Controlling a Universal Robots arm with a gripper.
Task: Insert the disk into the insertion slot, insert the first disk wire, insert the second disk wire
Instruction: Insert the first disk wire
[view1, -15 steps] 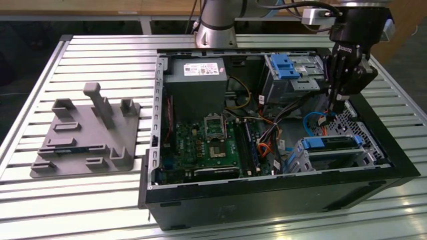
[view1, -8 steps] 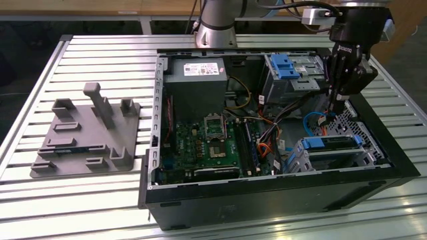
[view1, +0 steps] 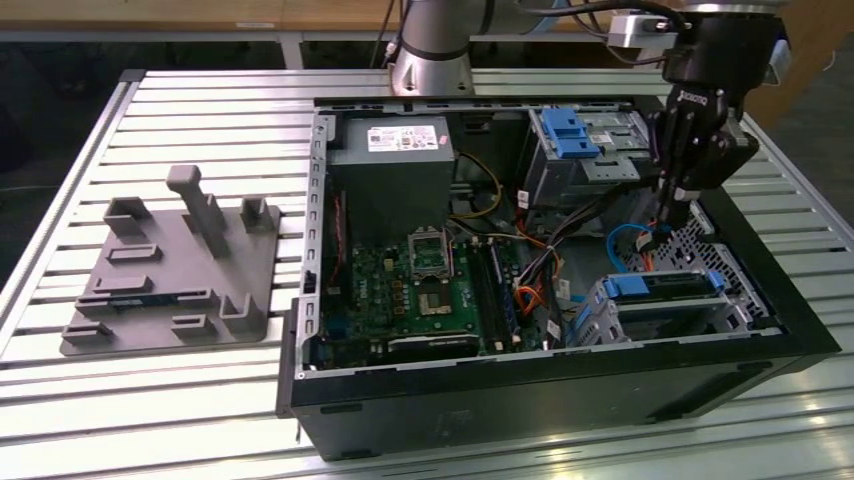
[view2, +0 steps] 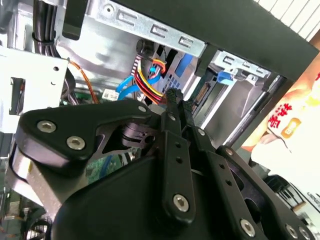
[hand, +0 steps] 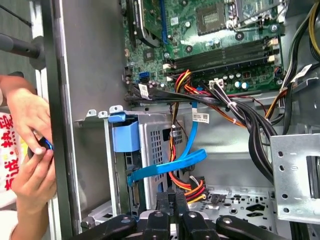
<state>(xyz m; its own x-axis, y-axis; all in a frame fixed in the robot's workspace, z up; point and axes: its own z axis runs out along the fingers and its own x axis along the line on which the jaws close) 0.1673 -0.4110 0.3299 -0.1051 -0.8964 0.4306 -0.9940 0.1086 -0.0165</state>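
Note:
The disk (view1: 663, 286), silver in its blue carrier, lies inside the insertion slot (view1: 607, 325), a perforated metal cage at the exterior view's right of the open computer case. In the first wrist view the carrier's blue tab (hand: 125, 132) sticks out of the cage (hand: 157, 137). My gripper (view1: 671, 215) hangs just above the cage, fingers together. Beside its tips (hand: 172, 196) run a flat blue wire (hand: 170, 166) and a red, yellow and black wire bundle (hand: 192, 189). The second wrist view shows the tips (view2: 175, 96) next to the same bundle (view2: 150, 80). Whether anything is pinched is hidden.
Motherboard (view1: 427, 290), power supply (view1: 394, 140) and a grey bay with a blue latch (view1: 567, 135) fill the case. Thick black cables (hand: 250, 120) cross near the cage. A grey fixture (view1: 174, 270) sits on the slatted table. A person's hands (hand: 30, 150) are outside the case wall.

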